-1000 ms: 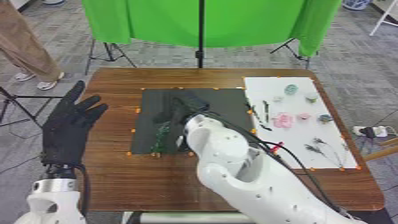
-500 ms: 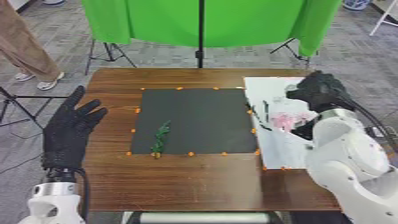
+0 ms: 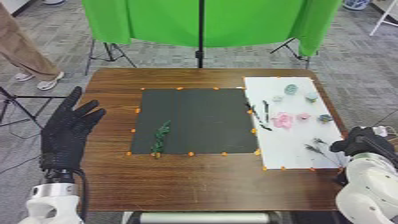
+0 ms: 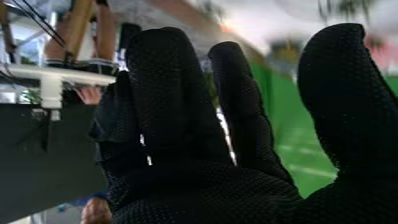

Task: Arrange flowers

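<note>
Fingers of the right hand [image 3: 362, 142] stand nearly straight, thumb apart, gripping nothing.

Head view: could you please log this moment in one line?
green sprig: on dark mat | pink flowers: on white sheet | left hand, right hand: open

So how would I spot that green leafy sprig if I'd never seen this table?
On the brown table, find the dark mat beside the white sheet. Near the mat's lower left corner lies the slender sprig, alone there; the pink flowers lie on the sheet.
</note>
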{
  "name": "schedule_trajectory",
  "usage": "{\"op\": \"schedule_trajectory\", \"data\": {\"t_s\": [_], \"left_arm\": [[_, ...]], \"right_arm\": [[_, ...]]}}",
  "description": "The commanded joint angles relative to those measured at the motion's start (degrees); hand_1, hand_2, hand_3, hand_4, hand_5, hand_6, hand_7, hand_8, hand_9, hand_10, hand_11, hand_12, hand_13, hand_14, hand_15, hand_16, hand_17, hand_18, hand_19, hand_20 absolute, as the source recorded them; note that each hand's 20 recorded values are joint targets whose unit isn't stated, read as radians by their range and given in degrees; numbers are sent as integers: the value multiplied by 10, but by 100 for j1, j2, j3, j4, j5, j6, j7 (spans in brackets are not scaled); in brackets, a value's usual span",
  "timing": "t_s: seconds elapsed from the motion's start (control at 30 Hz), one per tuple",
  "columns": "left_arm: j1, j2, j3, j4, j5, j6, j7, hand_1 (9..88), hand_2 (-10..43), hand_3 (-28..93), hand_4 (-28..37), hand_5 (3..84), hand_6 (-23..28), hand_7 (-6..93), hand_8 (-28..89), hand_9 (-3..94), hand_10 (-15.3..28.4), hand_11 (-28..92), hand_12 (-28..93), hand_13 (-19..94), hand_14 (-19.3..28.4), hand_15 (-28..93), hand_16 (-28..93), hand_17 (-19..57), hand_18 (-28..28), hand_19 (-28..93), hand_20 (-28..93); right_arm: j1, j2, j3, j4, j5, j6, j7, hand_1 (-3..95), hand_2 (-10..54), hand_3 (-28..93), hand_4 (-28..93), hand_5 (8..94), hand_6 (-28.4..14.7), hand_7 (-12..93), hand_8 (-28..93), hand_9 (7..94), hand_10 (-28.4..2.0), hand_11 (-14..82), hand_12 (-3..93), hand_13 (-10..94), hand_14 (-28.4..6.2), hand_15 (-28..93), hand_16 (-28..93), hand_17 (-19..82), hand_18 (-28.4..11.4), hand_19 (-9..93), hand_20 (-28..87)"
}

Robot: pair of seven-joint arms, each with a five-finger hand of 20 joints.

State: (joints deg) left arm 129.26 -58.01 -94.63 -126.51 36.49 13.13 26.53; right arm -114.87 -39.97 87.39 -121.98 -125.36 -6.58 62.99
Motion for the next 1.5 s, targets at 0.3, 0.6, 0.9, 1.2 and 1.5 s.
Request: {"op": "schedule_trajectory", "data": {"t_s": [0.3, 0.6, 0.9, 1.2, 1.5], "left_arm": [[61, -70, 11, 38, -13, 24, 17, 263, 76, 742, -208, 322, 65, 124, -91, 332, 198, 271, 135, 243, 257, 560, -73, -87, 236, 490, 243], [125, -9, 7, 15, -50, 70, 84, 264, 75, 743, -207, 321, 65, 124, -91, 332, 198, 271, 136, 242, 257, 558, -74, -87, 236, 489, 243], [339, 26, -129, -78, -68, 158, 133, 263, 75, 743, -207, 322, 66, 126, -92, 333, 198, 271, 136, 243, 257, 560, -73, -87, 236, 489, 243], [361, 41, -149, -117, -35, 175, 74, 263, 76, 743, -207, 321, 66, 127, -92, 333, 198, 273, 135, 242, 257, 560, -74, -86, 236, 489, 243], [211, 61, -97, -101, 36, 118, -35, 264, 76, 743, -207, 322, 66, 127, -92, 332, 197, 274, 136, 243, 257, 560, -74, -87, 236, 489, 243]], "right_arm": [[238, 367, -716, 625, -586, 247, 78, 506, -95, 676, -281, 795, -19, 130, -13, 780, -160, 313, 179, 685, -137, 719, 107, 334, -260, 932, 371], [311, 410, -670, 341, -1012, 855, 13, 578, -95, 638, -283, 906, 1, 150, 34, 913, -101, 310, 255, 794, -93, 713, 150, 417, -243, 932, 471], [1813, 43, -1745, -425, -1123, 870, -701, 569, -95, 663, -283, 915, 0, 154, 43, 928, -106, 328, 247, 813, -94, 719, 162, 441, -249, 932, 524], [4521, -1411, -4789, 363, -1325, 138, -1573, 565, -95, 676, -283, 918, -2, 159, 52, 932, -113, 346, 234, 819, -95, 726, 165, 449, -254, 932, 551], [5215, -2498, -5975, 1507, -1595, -224, -1717, 562, -95, 675, -283, 918, -4, 157, 56, 926, -113, 383, 222, 817, -95, 736, 167, 453, -253, 932, 563]]}}
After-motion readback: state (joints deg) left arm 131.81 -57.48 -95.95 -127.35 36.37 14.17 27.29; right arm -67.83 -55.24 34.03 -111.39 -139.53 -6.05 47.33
